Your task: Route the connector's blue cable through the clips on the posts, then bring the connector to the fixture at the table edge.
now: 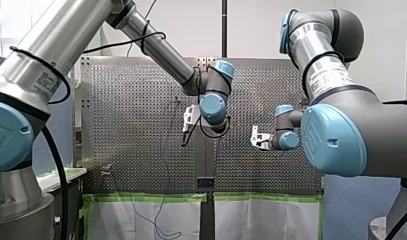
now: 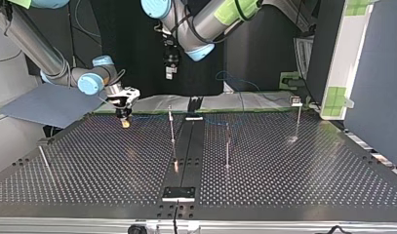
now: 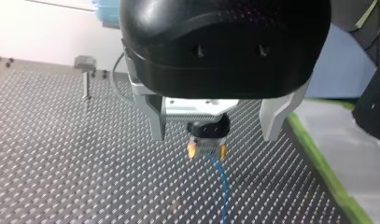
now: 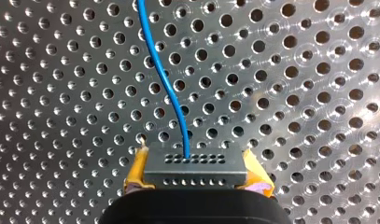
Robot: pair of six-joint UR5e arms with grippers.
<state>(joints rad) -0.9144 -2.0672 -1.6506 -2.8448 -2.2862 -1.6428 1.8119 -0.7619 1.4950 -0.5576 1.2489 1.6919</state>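
Perforated table (image 2: 308,170) carrying four upright posts: one near the centre seam (image 2: 172,129), a second just beside it toward the top view's right (image 2: 228,148), a third well apart at the far right (image 2: 298,119) with a small clip at its head, and a fourth at the far left. The fixture (image 2: 179,193) sits at the near table edge on the centre seam, well apart from both arms. Green tape (image 3: 318,158) borders the table's edge.

My right gripper (image 2: 124,122) hangs just above the table's far edge at the top view's left, with no post beside it. Its yellow pads (image 4: 138,168) are clamped on the two ends of the grey connector (image 4: 194,165). The blue cable (image 4: 166,88) leaves the connector's pin face and curves away over the holes.

My left gripper (image 3: 214,136) hovers higher, its metal fingers (image 3: 157,116) spread wide and holding nothing.

The left wrist view alone shows the held connector framed between those fingers but beyond them, with the cable hanging from it. The right wrist view alone shows the pin rows. Whether the cable sits in any clip cannot be told
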